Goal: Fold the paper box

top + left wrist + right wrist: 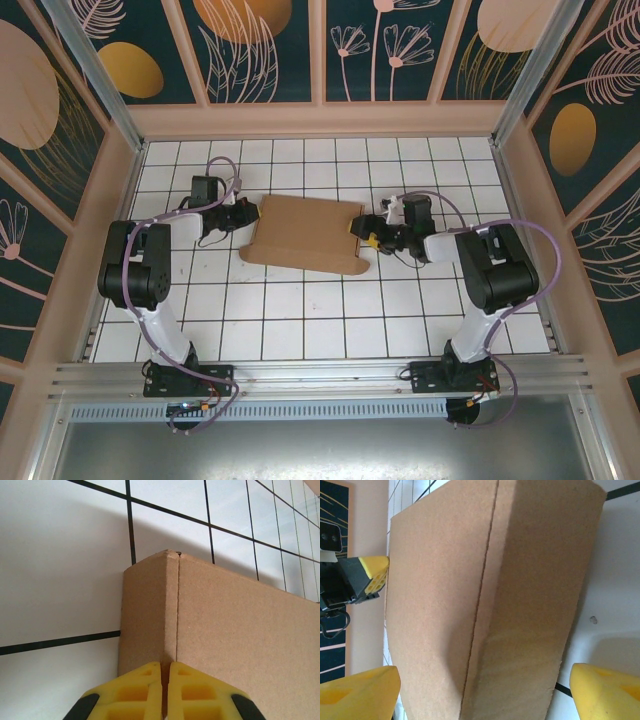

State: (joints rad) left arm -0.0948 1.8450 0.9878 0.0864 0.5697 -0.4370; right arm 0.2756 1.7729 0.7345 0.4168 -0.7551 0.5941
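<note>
The paper box [305,232] is lying flat near the middle of the white gridded surface [300,320], with its long side running left to right. The left claw [251,213] is reaching in from the left and meeting the box's left edge. The right claw [364,233], yellow-tipped, is sitting at the box's right edge. Both arms are bending inward, with their elbows pointing out toward the side walls.

Bright even light, soft shadow behind the paper box [225,625], right fingers [355,695] blurred
</note>
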